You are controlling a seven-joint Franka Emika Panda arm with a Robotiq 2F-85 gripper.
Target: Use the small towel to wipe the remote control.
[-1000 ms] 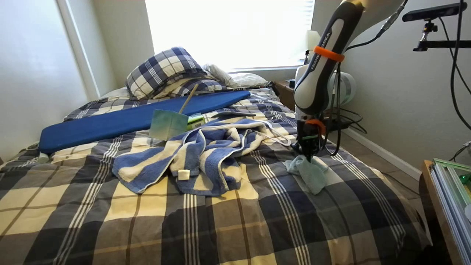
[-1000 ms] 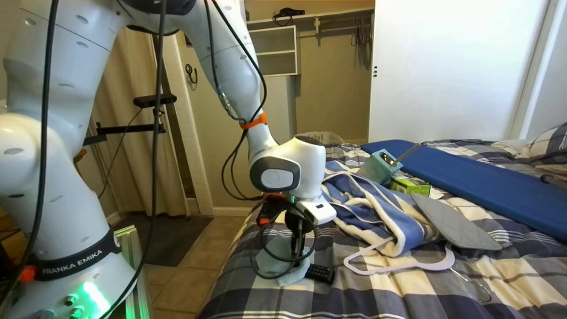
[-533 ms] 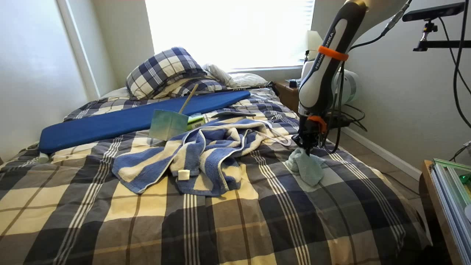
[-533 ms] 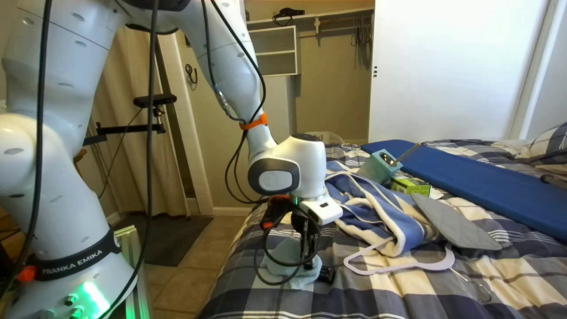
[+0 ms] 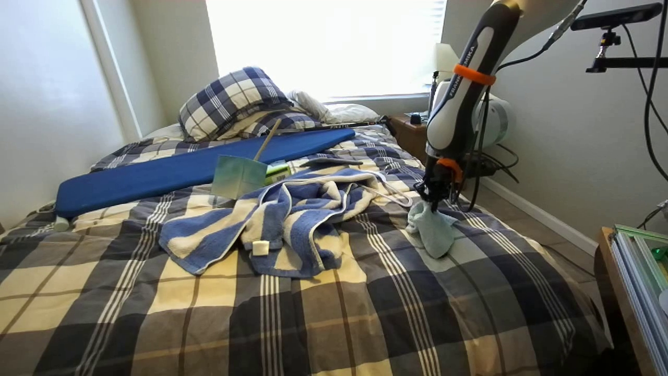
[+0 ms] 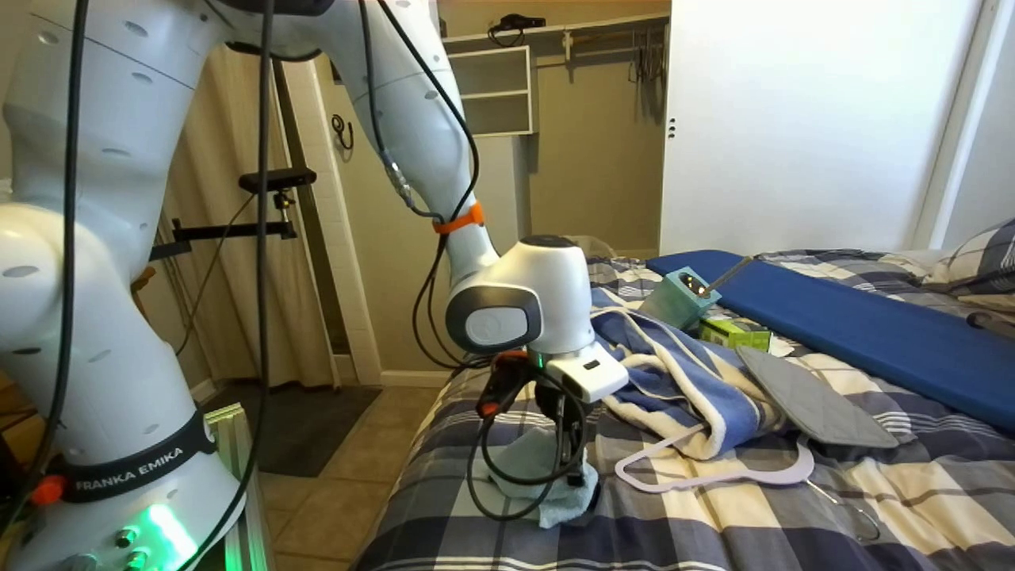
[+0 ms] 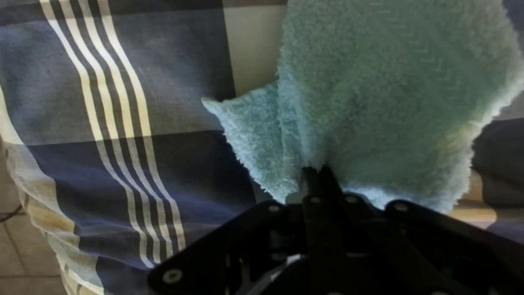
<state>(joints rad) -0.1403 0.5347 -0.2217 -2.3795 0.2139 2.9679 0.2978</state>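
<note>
The small towel (image 7: 393, 82), pale green and bunched, fills much of the wrist view. My gripper (image 7: 318, 169) is shut on a pinched fold of it, fingertips close together. In an exterior view the towel (image 5: 437, 235) drapes from the gripper (image 5: 434, 205) onto the plaid bed, near its right side. Another exterior view has the towel (image 6: 567, 503) bunched on the bed below the wrist, partly behind looping cables. The remote control is hidden, apart from perhaps a dark sliver at the towel's edge in that view; whether the towel presses on it I cannot tell.
A large striped towel (image 5: 292, 219) lies crumpled beside the arm. Close by on the bed are a pale hanger (image 6: 714, 478), a grey flat pad (image 6: 817, 396), a green box (image 6: 733, 333) and a teal box (image 6: 674, 301). Behind them stretches a blue ironing board (image 5: 156, 172).
My gripper has dragged the towel across the bed, rightward in an exterior view and toward the window in another. The remote, earlier visible beside the towel, is now covered from sight.
</note>
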